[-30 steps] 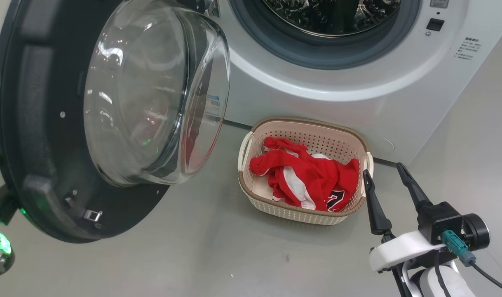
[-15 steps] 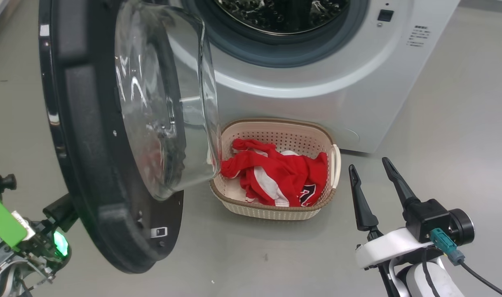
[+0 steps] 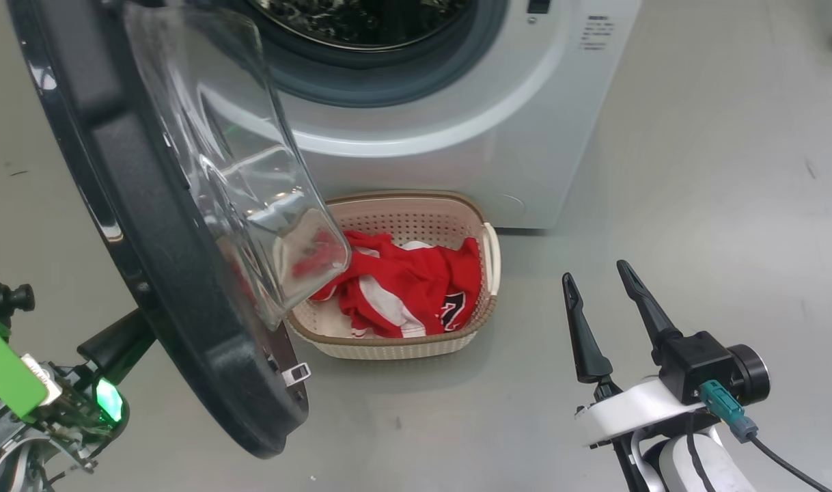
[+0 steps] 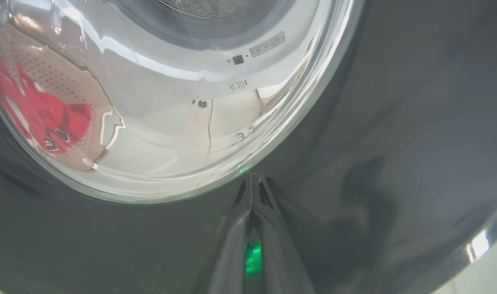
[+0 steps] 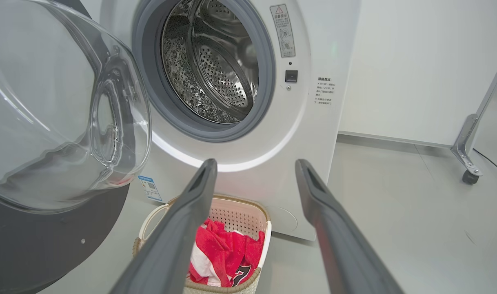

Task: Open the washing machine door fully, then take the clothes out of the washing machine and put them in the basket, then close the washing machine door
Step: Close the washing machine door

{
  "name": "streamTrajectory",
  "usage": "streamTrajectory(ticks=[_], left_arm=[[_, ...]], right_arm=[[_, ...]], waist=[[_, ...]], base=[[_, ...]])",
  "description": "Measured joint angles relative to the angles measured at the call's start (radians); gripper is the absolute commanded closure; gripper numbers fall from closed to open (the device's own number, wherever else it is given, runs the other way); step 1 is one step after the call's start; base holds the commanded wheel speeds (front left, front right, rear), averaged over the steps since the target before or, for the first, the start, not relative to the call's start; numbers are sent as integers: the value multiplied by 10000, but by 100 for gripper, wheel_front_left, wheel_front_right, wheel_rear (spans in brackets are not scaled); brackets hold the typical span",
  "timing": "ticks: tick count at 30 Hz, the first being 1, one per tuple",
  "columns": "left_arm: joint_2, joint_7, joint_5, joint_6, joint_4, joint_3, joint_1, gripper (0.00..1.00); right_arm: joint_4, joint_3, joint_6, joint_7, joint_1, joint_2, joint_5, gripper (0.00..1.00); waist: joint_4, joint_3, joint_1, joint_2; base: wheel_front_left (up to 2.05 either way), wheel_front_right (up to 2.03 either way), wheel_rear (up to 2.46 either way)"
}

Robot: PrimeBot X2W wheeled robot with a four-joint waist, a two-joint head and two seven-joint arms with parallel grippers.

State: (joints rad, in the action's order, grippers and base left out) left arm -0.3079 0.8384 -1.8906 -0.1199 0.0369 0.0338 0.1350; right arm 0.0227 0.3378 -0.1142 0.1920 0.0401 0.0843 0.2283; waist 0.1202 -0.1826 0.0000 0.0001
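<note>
On the front of the white washing machine (image 5: 309,134), right of the steel drum (image 5: 216,69), a warning sticker (image 5: 282,30) shows a red triangle and print too small to read. A blue label (image 5: 149,188) sits low down. The door (image 3: 149,225), a glossy black ring round a clear glass bowl, stands partly open, the bowl bulging toward the machine. The clothes (image 3: 402,287), red with white trim and a half-hidden number, lie crumpled in the cream basket (image 3: 402,222) on the floor (image 3: 696,205) at the machine's foot. The left end effector (image 4: 252,181) is pinched shut and empty, its tips at the door's black outer face. The right end effector (image 3: 595,270) hangs spread wide, empty, beside the basket.
</note>
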Motion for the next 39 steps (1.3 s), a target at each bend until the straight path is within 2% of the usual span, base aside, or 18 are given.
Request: streamTrajectory(ticks=[15, 29, 39], left_arm=[[102, -121, -2, 0, 311, 102, 564, 100], [249, -284, 36, 27, 128, -36, 2078, 100], [244, -673, 213, 322, -362, 130, 3386, 100]], right_arm=[[73, 58, -13, 249, 243, -182, 150, 0], [65, 128, -15, 437, 784, -228, 173, 0], [140, 330, -15, 483, 1002, -274, 301, 0]], waist=[[-1639, -644, 0, 0], [-2557, -1575, 0, 0], [-3317, -2079, 1, 0]], base=[[0, 0, 0], [0, 0, 0], [0, 0, 0]])
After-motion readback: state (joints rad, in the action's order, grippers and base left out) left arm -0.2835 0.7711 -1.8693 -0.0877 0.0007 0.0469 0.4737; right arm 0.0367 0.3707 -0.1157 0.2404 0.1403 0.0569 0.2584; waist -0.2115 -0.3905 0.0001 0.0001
